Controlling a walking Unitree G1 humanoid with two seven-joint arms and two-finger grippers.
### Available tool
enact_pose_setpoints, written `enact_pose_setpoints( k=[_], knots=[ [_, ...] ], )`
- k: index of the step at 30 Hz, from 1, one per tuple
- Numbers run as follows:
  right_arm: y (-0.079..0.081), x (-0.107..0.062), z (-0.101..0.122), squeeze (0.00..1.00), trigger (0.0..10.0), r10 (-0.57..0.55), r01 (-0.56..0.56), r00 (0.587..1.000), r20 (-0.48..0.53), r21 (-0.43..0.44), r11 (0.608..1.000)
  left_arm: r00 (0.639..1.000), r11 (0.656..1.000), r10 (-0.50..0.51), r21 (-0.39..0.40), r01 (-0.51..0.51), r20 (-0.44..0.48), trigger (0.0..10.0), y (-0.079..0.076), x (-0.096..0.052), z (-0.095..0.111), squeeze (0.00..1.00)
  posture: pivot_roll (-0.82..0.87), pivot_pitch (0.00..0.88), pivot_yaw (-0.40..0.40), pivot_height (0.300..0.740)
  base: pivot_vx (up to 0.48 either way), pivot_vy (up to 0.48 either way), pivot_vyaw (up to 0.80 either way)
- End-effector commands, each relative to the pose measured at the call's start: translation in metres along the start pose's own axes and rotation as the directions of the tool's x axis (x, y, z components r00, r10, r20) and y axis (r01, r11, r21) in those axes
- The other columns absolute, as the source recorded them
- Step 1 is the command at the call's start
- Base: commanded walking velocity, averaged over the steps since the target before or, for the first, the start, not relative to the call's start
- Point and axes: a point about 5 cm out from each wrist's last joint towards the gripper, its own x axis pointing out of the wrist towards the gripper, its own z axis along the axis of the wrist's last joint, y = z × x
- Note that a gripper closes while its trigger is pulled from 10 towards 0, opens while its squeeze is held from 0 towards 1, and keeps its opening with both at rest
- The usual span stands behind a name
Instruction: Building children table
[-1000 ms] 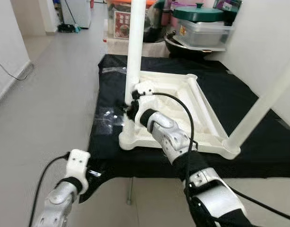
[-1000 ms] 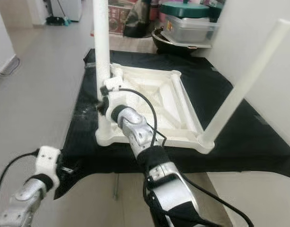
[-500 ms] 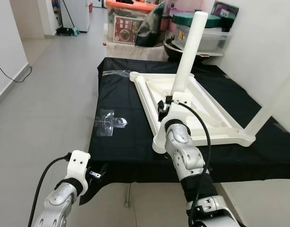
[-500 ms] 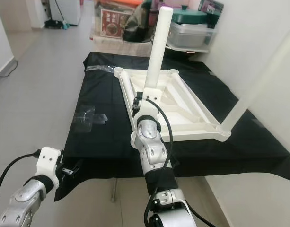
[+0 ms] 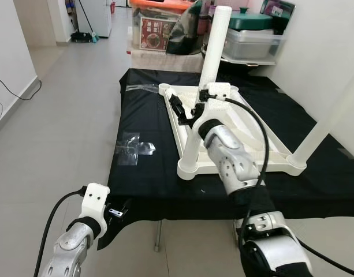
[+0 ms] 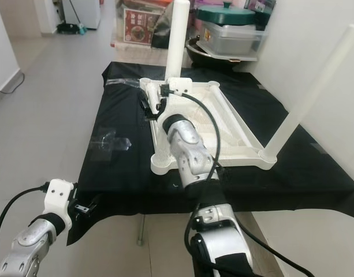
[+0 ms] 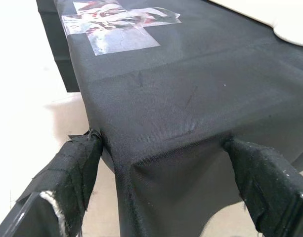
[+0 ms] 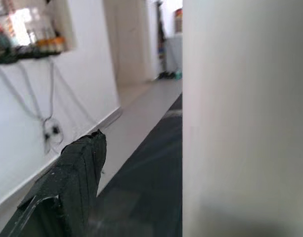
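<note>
The white children's table top lies upside down on the black cloth. One white leg stands in its near left corner, leaning a little. A second leg rises from the right corner. My right gripper is at the first leg, partway up, and it is open. In the right wrist view one black finger stands clear of the leg, and the leg hides the other finger. My left gripper is open, low at the cloth's near left edge, with the hanging cloth between its fingers.
Strips of clear tape are stuck on the cloth left of the table top. Storage boxes and a pot crowd the back. A white wall runs along the right. Open floor lies to the left.
The table top has turned on the cloth, with its near corner swinging right. The leg stood upright, tipped, and now leans less. The left arm has stayed put.
</note>
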Motion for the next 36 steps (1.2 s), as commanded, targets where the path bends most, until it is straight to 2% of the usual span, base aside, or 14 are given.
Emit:
enact_pose_setpoints(
  k=[1, 2, 5, 6, 13, 16, 18, 19, 20, 22, 24, 31, 32, 36],
  knots=[
    [0.008, 0.0, -0.015, 0.0, 9.7, 0.107, -0.107, 0.993, -0.058, 0.01, 0.994, 1.0, 1.0, -0.024, -0.003, 0.024, -0.001, 10.0, -0.006, 0.004, 0.0, 0.0, 0.08, 0.0, -0.13, 0.74, 0.0, 0.0, 0.0],
    [0.011, 0.001, -0.025, 0.0, 3.9, 0.149, -0.149, 0.984, -0.097, 0.01, 0.989, 1.0, 1.0, -0.024, 0.0, 0.024, 0.001, 10.0, -0.005, 0.004, 0.001, 0.0, 0.09, 0.0, -0.133, 0.74, 0.0, 0.0, 0.0],
    [0.012, 0.002, -0.031, 0.0, 3.9, 0.17, -0.17, 0.978, -0.122, 0.013, 0.985, 1.0, 1.0, -0.024, 0.002, 0.024, 0.002, 10.0, -0.005, 0.005, 0.001, 0.0, 0.1, 0.0, -0.137, 0.74, 0.0, 0.0, 0.0],
    [0.015, 0.005, -0.039, 0.0, 0.0, 0.172, -0.171, 0.974, -0.15, 0.019, 0.985, 1.0, 1.0, -0.02, 0.005, 0.02, 0.004, 10.0, -0.005, 0.005, 0.002, 0.0, 0.1, 0.0, -0.143, 0.74, 0.0, 0.0, 0.0],
    [0.02, 0.014, -0.044, 0.0, 0.0, 0.12, -0.118, 0.981, -0.15, 0.021, 0.993, 1.0, 1.0, -0.006, 0.001, 0.006, 0.004, 10.0, -0.003, 0.001, 0.0, 0.0, 0.12, 0.0, -0.155, 0.74, 0.0, 0.0, 0.0],
    [0.011, 0.013, -0.048, 0.0, 0.0, -0.035, 0.024, 0.983, -0.18, -0.061, 0.998, 1.0, 1.0, -0.004, 0.0, 0.004, 0.0, 10.0, -0.002, -0.001, -0.001, 0.0, 0.11, 0.0, -0.154, 0.74, 0.0, 0.0, 0.0],
    [-0.013, 0.002, -0.061, 0.0, 0.0, -0.369, 0.344, 0.898, -0.24, -0.142, 0.928, 1.0, 1.0, -0.006, -0.001, 0.006, -0.003, 10.0, -0.004, -0.001, -0.003, 0.0, 0.1, 0.0, -0.148, 0.74, 0.0, 0.0, 0.0],
    [-0.027, -0.012, -0.071, 0.0, 0.0, -0.545, 0.523, 0.797, -0.259, -0.155, 0.838, 1.0, 1.0, -0.01, -0.003, 0.01, -0.002, 10.0, -0.005, 0.0, -0.002, 0.0, 0.1, 0.0, -0.149, 0.74, 0.0, 0.0, 0.0],
    [-0.035, -0.022, -0.077, 0.0, 0.0, -0.643, 0.624, 0.716, -0.272, -0.161, 0.764, 1.0, 1.0, -0.013, -0.004, 0.013, -0.001, 10.0, -0.006, 0.001, -0.002, 0.0, 0.1, 0.0, -0.148, 0.74, 0.0, 0.0, 0.0],
    [-0.031, -0.035, -0.083, 0.0, 0.0, -0.707, 0.689, 0.66, -0.253, -0.17, 0.704, 1.0, 1.0, -0.013, -0.011, 0.013, 0.005, 10.0, -0.007, 0.003, 0.0, 0.0, 0.1, 0.0, -0.138, 0.74, 0.0, 0.0, 0.0],
    [-0.014, -0.033, -0.085, 0.0, 10.0, -0.654, 0.647, 0.709, -0.263, -0.128, 0.752, 1.0, 1.0, -0.014, -0.017, 0.014, 0.006, 10.0, -0.008, 0.003, 0.0, 0.0, 0.08, 0.0, -0.122, 0.74, 0.0, 0.0, 0.0],
    [0.016, -0.024, -0.074, 0.0, 10.0, -0.504, 0.494, 0.842, -0.189, -0.103, 0.863, 1.0, 1.0, -0.03, -0.007, 0.03, -0.002, 10.0, -0.009, 0.005, -0.001, 0.0, 0.07, 0.0, -0.124, 0.74, 0.0, 0.0, 0.0],
    [0.018, -0.023, -0.071, 1.0, 10.0, -0.479, 0.468, 0.862, -0.167, -0.101, 0.878, 1.0, 1.0, -0.026, -0.007, 0.026, 0.002, 10.0, -0.008, 0.006, 0.001, 0.0, 0.07, 0.0, -0.126, 0.74, 0.0, 0.0, 0.0],
    [0.016, -0.025, -0.061, 1.0, 10.0, -0.481, 0.47, 0.868, -0.122, -0.111, 0.876, 1.0, 1.0, -0.02, -0.007, 0.02, 0.007, 10.0, -0.007, 0.006, 0.002, 0.0, 0.07, 0.0, -0.129, 0.74, 0.0, 0.0, 0.0]
  ],
)
